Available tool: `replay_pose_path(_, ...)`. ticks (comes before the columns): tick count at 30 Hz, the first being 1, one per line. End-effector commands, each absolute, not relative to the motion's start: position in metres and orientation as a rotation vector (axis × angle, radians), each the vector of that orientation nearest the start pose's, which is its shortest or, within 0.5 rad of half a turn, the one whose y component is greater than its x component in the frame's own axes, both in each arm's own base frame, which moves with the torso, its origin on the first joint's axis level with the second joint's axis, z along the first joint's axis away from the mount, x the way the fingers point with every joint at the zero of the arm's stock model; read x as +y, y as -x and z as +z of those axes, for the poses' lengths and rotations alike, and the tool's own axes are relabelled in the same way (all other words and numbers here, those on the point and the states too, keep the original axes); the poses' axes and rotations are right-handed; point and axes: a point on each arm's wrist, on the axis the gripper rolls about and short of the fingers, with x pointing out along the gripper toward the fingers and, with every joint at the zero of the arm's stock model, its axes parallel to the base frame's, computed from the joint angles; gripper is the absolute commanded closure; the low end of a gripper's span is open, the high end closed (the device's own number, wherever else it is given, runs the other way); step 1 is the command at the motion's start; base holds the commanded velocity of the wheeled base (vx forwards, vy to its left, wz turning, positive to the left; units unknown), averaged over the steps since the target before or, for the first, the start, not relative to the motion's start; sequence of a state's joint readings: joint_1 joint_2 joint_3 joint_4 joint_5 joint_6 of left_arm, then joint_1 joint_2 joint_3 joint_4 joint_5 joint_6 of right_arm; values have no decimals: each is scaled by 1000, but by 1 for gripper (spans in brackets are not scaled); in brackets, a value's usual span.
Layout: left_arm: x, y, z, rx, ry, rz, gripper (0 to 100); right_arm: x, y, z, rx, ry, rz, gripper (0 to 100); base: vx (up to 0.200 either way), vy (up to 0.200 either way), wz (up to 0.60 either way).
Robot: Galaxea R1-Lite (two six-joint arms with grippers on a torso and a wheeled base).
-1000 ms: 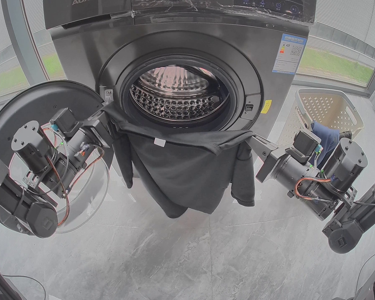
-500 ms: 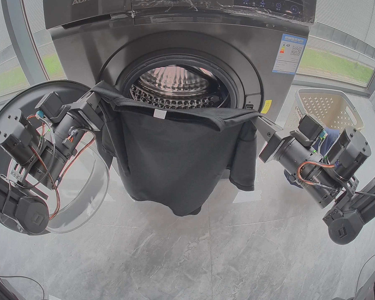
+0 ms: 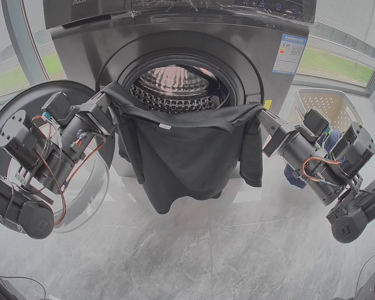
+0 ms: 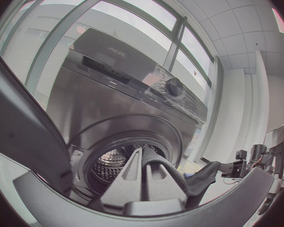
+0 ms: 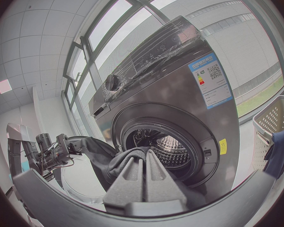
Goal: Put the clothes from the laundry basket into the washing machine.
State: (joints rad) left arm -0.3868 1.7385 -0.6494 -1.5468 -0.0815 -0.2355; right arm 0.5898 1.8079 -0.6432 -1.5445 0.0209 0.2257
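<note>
A dark grey shirt [image 3: 183, 155] hangs stretched between my two grippers, right in front of the washing machine's [image 3: 175, 42] open drum [image 3: 177, 90]. My left gripper [image 3: 105, 96] is shut on the shirt's left shoulder, and the left wrist view shows that cloth [image 4: 161, 164] pinched in the left gripper [image 4: 144, 155]. My right gripper [image 3: 260, 114] is shut on the other shoulder, where the fabric [image 5: 126, 161] is clamped by the right gripper [image 5: 144, 156]. The laundry basket [image 3: 329, 109] stands right of the machine with a blue garment [image 3: 329, 140] over its rim.
The round washer door [image 3: 37, 105] is swung open to the left, behind my left arm. Grey marble floor [image 3: 196, 246] lies in front of the machine. Windows stand behind and beside it.
Both grippers first lifted the shirt toward the drum opening; over the last half second it has shifted slightly right and its top edge now sags a little lower. Both stay shut on it.
</note>
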Motion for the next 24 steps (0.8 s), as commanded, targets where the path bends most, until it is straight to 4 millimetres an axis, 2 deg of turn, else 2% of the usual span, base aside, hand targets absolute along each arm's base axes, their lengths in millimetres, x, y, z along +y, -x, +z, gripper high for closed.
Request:
replay_pose_path(1, -133, -265, 215, -369, 304, -588, 100, 173, -250, 192, -270, -320, 654, 100, 0, 0, 0)
replay_pose_path(4, -146, -266, 217, -372, 310, -632, 100, 179, -248, 179, -222, -308, 669, 100, 0, 0, 0)
replay_pose_path(8, -158, -279, 217, -380, 317, -646, 100, 187, -256, 157, -152, -285, 669, 100, 0, 0, 0)
replay_pose_path(18, -160, -282, 212, -367, 317, -635, 100, 209, -255, 117, -21, -257, 689, 100, 0, 0, 0)
replay_pose_path(24, -162, -288, 206, -355, 314, -631, 100, 223, -250, 103, 25, -242, 726, 100, 0, 0, 0)
